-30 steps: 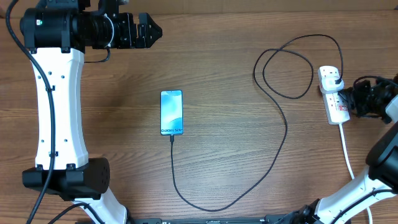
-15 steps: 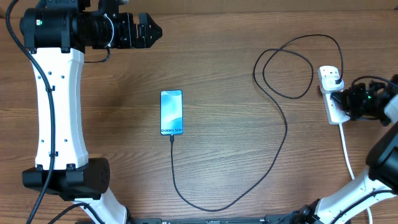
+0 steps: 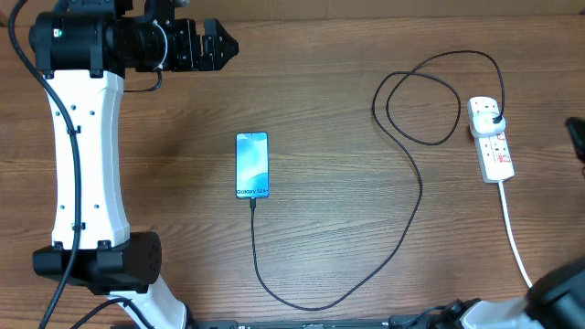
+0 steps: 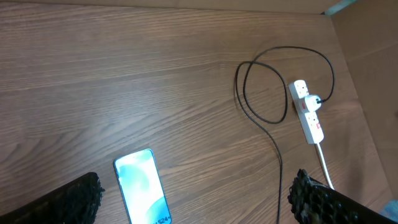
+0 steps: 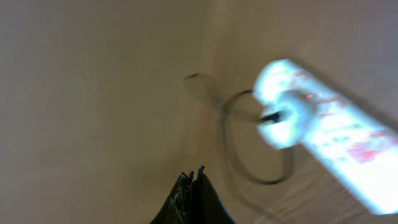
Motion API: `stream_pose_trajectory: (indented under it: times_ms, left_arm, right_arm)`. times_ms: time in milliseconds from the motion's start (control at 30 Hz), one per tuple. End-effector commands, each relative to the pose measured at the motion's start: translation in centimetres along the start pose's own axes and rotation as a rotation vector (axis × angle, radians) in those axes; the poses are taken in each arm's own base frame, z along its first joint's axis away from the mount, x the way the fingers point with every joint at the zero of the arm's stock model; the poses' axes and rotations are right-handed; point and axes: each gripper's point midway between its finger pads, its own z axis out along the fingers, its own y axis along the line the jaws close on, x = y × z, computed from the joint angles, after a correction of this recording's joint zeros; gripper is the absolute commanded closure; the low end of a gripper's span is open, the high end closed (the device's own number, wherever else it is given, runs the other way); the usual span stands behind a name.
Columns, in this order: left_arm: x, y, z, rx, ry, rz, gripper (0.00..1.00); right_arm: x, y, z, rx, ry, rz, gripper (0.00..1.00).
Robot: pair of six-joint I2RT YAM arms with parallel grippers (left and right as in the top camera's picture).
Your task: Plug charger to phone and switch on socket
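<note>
The phone (image 3: 252, 165) lies flat mid-table, its light blue screen facing up. The black charger (image 3: 416, 215) cable meets the phone's lower edge, curves along the front of the table and loops up to a white plug (image 3: 494, 118) seated in the white socket (image 3: 493, 146) at the right. My left gripper (image 3: 224, 47) hangs open at the back left, high above the table; its wrist view shows the phone (image 4: 142, 186) between the wide-apart fingers (image 4: 73, 199). My right gripper (image 5: 193, 177) is shut and empty, away from the socket (image 5: 329, 134), which is blurred there.
The socket's white cord (image 3: 515, 238) runs toward the front right edge. The left arm's white link (image 3: 87, 155) and base stand along the left side. A dark part of the right arm (image 3: 576, 137) shows at the right edge.
My right gripper, which was at the socket's right side, has pulled away to the right and almost left the overhead view. The left arm, phone and cable have not moved.
</note>
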Motion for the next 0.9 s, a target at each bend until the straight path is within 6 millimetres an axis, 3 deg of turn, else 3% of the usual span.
stream_pose_trajectory:
  times_ms: [0, 67, 167, 233, 300, 467, 633, 700, 833, 867]
  left_arm:
    - [-0.3, -0.2, -0.2, 0.008, -0.009, 0.001, 0.0]
    - [-0.3, -0.2, -0.2, 0.008, -0.009, 0.001, 0.0]
    - [-0.3, -0.2, -0.2, 0.008, -0.009, 0.001, 0.0]
    - [-0.3, -0.2, -0.2, 0.008, -0.009, 0.001, 0.0]
    - [-0.3, -0.2, -0.2, 0.008, -0.009, 0.001, 0.0]
    - [-0.3, -0.2, -0.2, 0.008, -0.009, 0.001, 0.0]
    - [-0.3, -0.2, -0.2, 0.008, -0.009, 0.001, 0.0]
    - [-0.3, -0.2, -0.2, 0.008, -0.009, 0.001, 0.0]
    - [-0.3, -0.2, -0.2, 0.008, -0.009, 0.001, 0.0]
    - [-0.3, -0.2, -0.2, 0.008, -0.009, 0.001, 0.0]
  right_arm:
    - [3.7, 7.4, -1.8, -0.145, 0.052, -0.162, 0.96]
    - [6.3, 10.4, -2.6, -0.176, 0.06, -0.274, 0.96]
    - [11.6, 15.0, -3.8, -0.233, 0.086, -0.489, 0.93]
    - [15.7, 17.1, -4.4, -0.228, 0.085, -0.612, 0.91]
    - [18.6, 17.7, -4.9, -0.171, 0.054, -0.691, 0.89]
    - [23.0, 15.5, -7.2, 0.088, -0.071, -0.859, 0.86]
    - [24.4, 11.4, -9.0, 0.312, -0.074, -0.946, 0.85]
    - [24.7, 9.6, -9.3, 0.399, -0.045, -0.971, 0.8]
    - [25.1, 7.2, -9.8, 0.502, 0.023, -0.98, 0.44]
    - [25.2, 7.0, -9.9, 0.511, 0.03, -0.979, 0.28]
